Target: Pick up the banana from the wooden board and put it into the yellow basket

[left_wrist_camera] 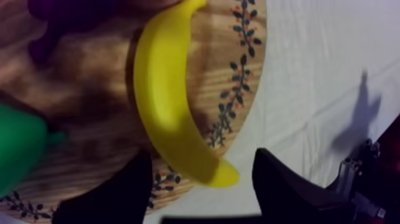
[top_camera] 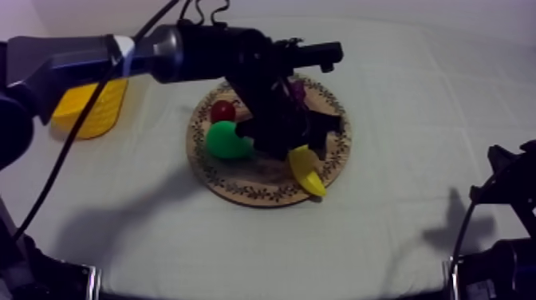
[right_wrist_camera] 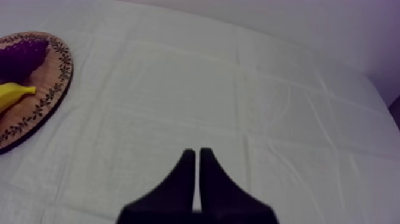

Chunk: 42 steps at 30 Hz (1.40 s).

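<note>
The yellow banana [top_camera: 307, 171] lies on the near right part of the round wooden board [top_camera: 239, 187]. My left gripper [top_camera: 301, 146] hangs just over it, arm coming in from the upper left. In the left wrist view the banana [left_wrist_camera: 166, 101] curves along the board's patterned rim [left_wrist_camera: 238, 89], and its lower tip sits between my open left gripper's [left_wrist_camera: 199, 186] black fingers [left_wrist_camera: 119, 196] without touching them. The yellow basket [top_camera: 89, 108] stands at the far left. My right gripper [right_wrist_camera: 197, 179] is shut on nothing, well above the cloth at the right [top_camera: 490, 190].
A green pear [top_camera: 227, 140], a small red fruit [top_camera: 223, 110] and purple grapes [top_camera: 297, 88] share the board with the banana. The right wrist view catches the board's edge [right_wrist_camera: 53, 77] with the grapes [right_wrist_camera: 21, 56] and banana tip [right_wrist_camera: 15, 94].
</note>
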Motion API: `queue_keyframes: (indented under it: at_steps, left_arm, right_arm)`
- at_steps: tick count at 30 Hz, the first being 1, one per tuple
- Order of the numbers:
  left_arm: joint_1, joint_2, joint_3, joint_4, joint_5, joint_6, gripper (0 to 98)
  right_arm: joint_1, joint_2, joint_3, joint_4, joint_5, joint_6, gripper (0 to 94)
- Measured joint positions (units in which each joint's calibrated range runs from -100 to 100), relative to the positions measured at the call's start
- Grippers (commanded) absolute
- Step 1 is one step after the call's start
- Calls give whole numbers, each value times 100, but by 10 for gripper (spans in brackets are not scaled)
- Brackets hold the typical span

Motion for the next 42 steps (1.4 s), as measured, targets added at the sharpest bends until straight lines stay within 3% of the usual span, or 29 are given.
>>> queue_keyframes:
  at_steps: [9, 18, 30, 42]
  left_arm:
    - [-44, 725, -1007, -196, 771, 275, 608]
    - [52, 1094, -1489, -516, 1370, 611, 481]
    - [112, 1232, -1636, -770, 1681, 799, 364]
    - [266, 181, -1924, -1358, 2471, 1214, 342]
  right_arm:
    - [0, 0, 0, 0, 0, 0, 6]
    - [0, 0, 0, 0, 0, 0, 6]
    - [0, 0, 0, 0, 0, 1, 6]
    - [0, 0, 0, 0, 0, 1, 6]
